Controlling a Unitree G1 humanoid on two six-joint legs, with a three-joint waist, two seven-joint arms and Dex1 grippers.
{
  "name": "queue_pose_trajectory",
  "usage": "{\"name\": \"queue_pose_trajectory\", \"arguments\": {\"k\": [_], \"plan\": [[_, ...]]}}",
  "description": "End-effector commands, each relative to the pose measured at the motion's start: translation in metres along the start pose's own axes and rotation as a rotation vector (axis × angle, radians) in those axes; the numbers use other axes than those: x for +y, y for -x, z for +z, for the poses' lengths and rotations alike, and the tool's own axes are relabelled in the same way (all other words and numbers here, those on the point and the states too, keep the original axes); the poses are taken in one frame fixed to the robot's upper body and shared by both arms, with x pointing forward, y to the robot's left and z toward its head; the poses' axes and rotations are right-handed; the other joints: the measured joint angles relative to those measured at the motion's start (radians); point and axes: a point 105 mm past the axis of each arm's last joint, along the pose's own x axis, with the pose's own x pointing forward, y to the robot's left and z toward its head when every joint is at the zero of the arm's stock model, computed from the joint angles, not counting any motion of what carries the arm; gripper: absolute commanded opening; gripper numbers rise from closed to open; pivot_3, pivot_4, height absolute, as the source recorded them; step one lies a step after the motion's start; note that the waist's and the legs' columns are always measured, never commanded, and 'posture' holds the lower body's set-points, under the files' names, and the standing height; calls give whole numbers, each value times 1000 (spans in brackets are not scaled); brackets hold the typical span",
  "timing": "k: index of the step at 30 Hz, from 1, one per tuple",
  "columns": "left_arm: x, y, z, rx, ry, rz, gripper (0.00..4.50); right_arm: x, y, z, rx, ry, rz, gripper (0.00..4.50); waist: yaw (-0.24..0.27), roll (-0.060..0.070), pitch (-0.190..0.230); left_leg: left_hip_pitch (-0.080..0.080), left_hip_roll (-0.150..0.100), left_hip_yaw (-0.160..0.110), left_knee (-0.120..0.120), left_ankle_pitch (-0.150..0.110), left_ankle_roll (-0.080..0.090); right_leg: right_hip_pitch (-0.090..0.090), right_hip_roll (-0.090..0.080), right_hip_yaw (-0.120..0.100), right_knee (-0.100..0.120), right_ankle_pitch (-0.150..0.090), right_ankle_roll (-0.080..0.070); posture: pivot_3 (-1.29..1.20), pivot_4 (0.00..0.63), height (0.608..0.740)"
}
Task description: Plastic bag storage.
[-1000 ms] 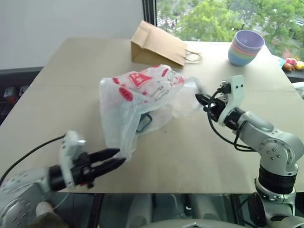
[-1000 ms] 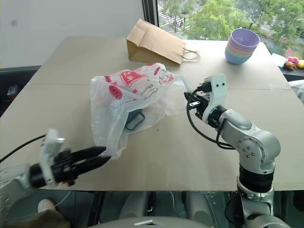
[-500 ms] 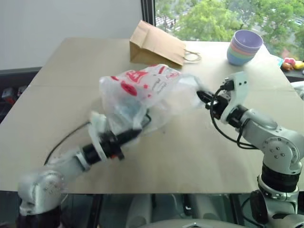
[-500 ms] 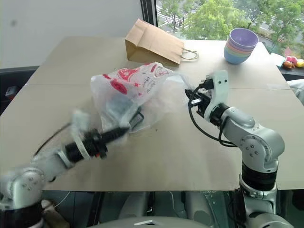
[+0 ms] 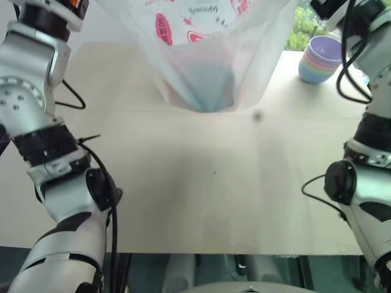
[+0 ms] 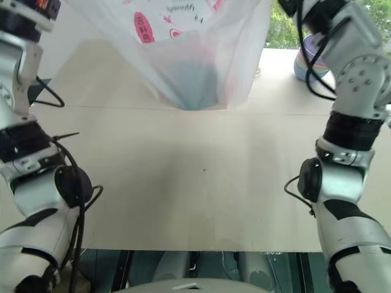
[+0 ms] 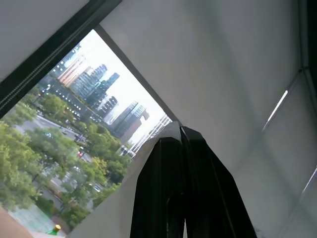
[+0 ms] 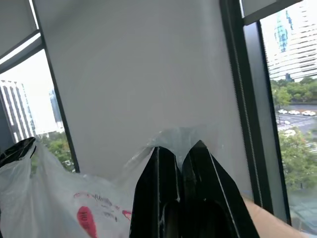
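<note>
The plastic bag (image 5: 208,43), translucent white with red patches, hangs stretched between my two raised arms, its bottom just above the table. A bluish shape (image 5: 204,82) shows through its lower part. In the left wrist view my left gripper (image 7: 181,130) is shut, with a sliver of white film pinched at its tips. My right gripper (image 8: 181,148) is likewise shut on a fold of the bag's edge, and the bag (image 8: 74,208) spreads out below it. Both grippers sit above the top of the eye views.
A stack of pastel bowls (image 5: 322,58) stands at the back right of the tan table (image 5: 214,183). Windows and a grey wall lie behind the raised grippers. My arms' cables hang at both sides.
Both arms have swung up, lifting the bag off the table. The left gripper, open near the bag's lower edge a second ago, has shut on it and risen with it.
</note>
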Motion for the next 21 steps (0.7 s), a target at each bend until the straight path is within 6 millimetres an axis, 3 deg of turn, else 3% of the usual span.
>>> {"name": "queue_pose_trajectory", "arguments": {"k": [1,4,9,12,14,16,21], "plan": [[-17,-13,18,-30,-62,-69,47,6,6,41,-55,97,20,0,1,0,0,-3,0,0,0,0,-1,-3,0,0,0,0,0,0,150,740],[-22,-16,10,16,-83,-100,47,-3,21,39,21,172,-18,0,0,0,0,-7,0,0,-1,0,0,-5,-1,-1,-2,0,0,0,150,740],[-12,4,-25,137,-152,-82,47,-17,58,6,184,323,-108,0,6,0,0,-7,0,1,1,-1,1,-5,-2,0,-1,0,1,0,150,740],[3,35,-76,300,-259,-46,47,-30,97,-38,317,398,-210,0,10,1,-3,-6,0,1,2,-2,3,-5,-2,0,-2,0,1,0,150,740],[23,70,-118,410,-283,34,47,-36,133,-76,392,361,-292,0,13,1,-3,1,1,2,2,-2,3,0,-2,2,-1,-1,1,0,150,740],[34,99,-149,516,-379,65,47,-34,159,-101,472,379,-311,0,16,1,-3,4,0,3,2,-2,3,3,-2,3,0,-1,1,0,150,740],[47,139,-172,612,-494,106,47,-27,193,-133,597,423,-299,0,10,2,-2,9,0,6,5,-2,4,6,1,8,1,0,2,0,150,740]]}}
